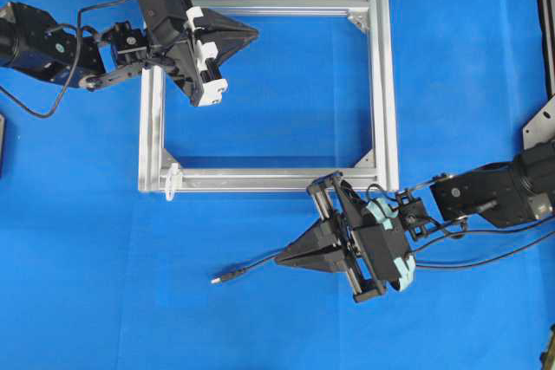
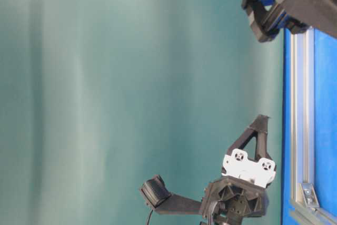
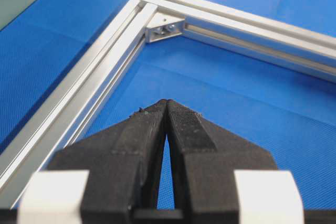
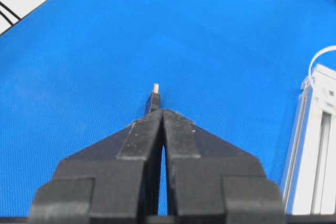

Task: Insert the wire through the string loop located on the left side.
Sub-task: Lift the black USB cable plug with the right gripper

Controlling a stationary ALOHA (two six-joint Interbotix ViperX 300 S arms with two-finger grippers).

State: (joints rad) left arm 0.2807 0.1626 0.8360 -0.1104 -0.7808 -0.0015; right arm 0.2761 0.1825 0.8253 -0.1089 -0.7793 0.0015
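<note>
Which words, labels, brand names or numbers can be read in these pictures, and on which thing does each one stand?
None: no readable text shows in any view.
The metal frame, the blue mat, the wire, the string loop, the left gripper and the right gripper bear no visible writing.

Overhead: I look straight down on the frame.
Table-level: sideways, low.
Wrists: close behind my fingertips; the left shares the frame.
</note>
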